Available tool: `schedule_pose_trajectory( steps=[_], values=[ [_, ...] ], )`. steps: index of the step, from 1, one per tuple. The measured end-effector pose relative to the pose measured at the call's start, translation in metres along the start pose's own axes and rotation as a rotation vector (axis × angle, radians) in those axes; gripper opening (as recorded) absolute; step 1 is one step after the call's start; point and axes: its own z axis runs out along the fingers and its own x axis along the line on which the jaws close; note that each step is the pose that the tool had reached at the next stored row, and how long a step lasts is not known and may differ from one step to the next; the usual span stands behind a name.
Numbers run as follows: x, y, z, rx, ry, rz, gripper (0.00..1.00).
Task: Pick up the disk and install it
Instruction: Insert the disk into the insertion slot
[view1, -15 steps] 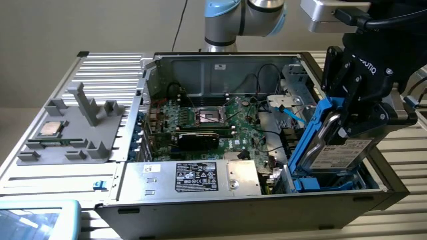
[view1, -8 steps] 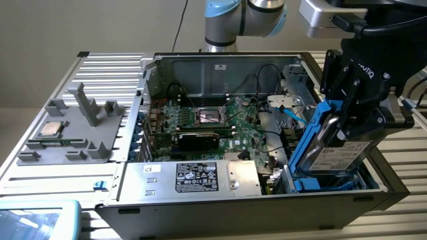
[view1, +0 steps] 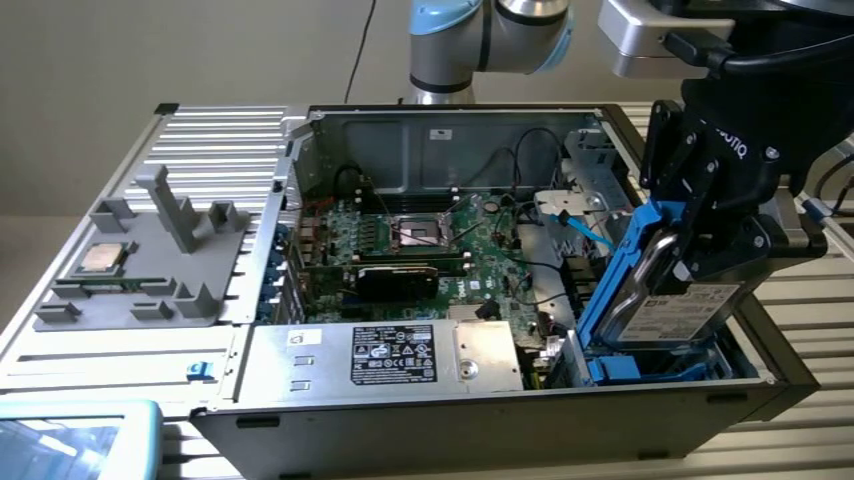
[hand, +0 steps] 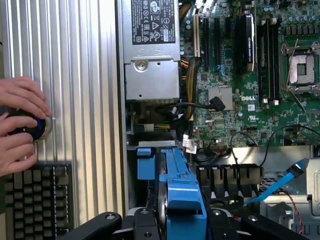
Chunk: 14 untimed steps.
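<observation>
**A:** Gripper (view1: 678, 262) first: what did it have?

**B:** Its black jaws stood partway closed, clamped on the flat silver-grey hard disk (view1: 671, 312) in its bright blue plastic carrier.

**A:** And where was that disk?

**B:** It was tilted steeply, with its lower end at the blue drive bay (view1: 667, 370) of the open grey metal computer case (view1: 467, 405). In the exterior view that was about four o'clock from the green motherboard (view1: 427, 250). The silver power supply box with a black label (view1: 400, 355) lay at six o'clock.

**A:** Anything else?

**B:** A person's hands (hand: 20, 97) rested on a round knob (hand: 39, 128) on the ribbed metal counter (hand: 80, 75).

Exterior high, oblique; wrist close overhead; shared motherboard (view1: 497, 268) (hand: 220, 125).
</observation>
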Motion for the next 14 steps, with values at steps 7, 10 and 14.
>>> schedule_pose_trajectory(
  steps=[7, 10, 14],
  values=[
    [0.0002, 0.0000, 0.0004, 0.0000, 0.0002, 0.000, 0.37],
    [0.0002, 0.0000, 0.0006, 0.0000, 0.0000, -0.001, 0.37],
    [0.0002, 0.0000, 0.0006, 0.0000, 0.0000, -0.002, 0.37]
  ],
)
